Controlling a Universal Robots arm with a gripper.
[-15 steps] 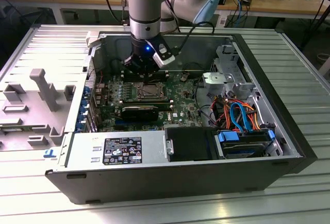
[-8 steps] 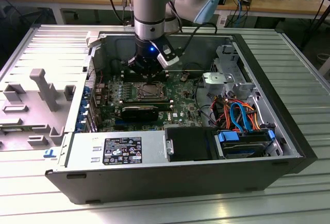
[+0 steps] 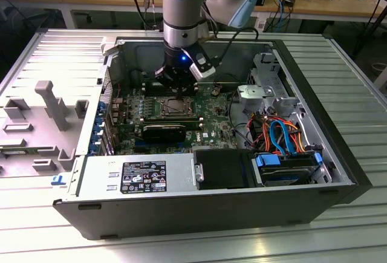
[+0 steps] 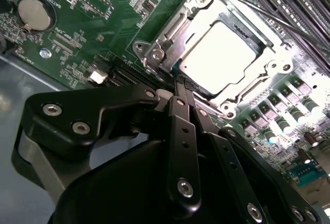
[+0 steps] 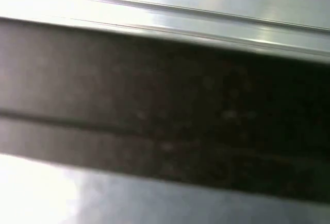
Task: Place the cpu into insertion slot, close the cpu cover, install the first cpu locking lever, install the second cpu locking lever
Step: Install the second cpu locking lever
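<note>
Fingers pressed together at the socket edge, cpu seated under its cover

Gripper point(image 4: 180, 87) narrow, fingers point(image 4: 181, 131) closed on nothing visible, tips touching or just short of the near rim of the insertion slot point(image 4: 154, 54). Just beyond the tips: cpu point(image 4: 216, 54) flat in the socket, cpu cover point(image 4: 268, 67) lying down around it. Thin locking lever point(image 4: 268, 15) along the far side, apparently not latched. Probably the lever step: best pushed slowly, tips kept off the chip and green board point(image 4: 93, 23). In the exterior view, gripper point(image 3: 179, 84) low inside the case point(image 3: 338, 124)
</note>
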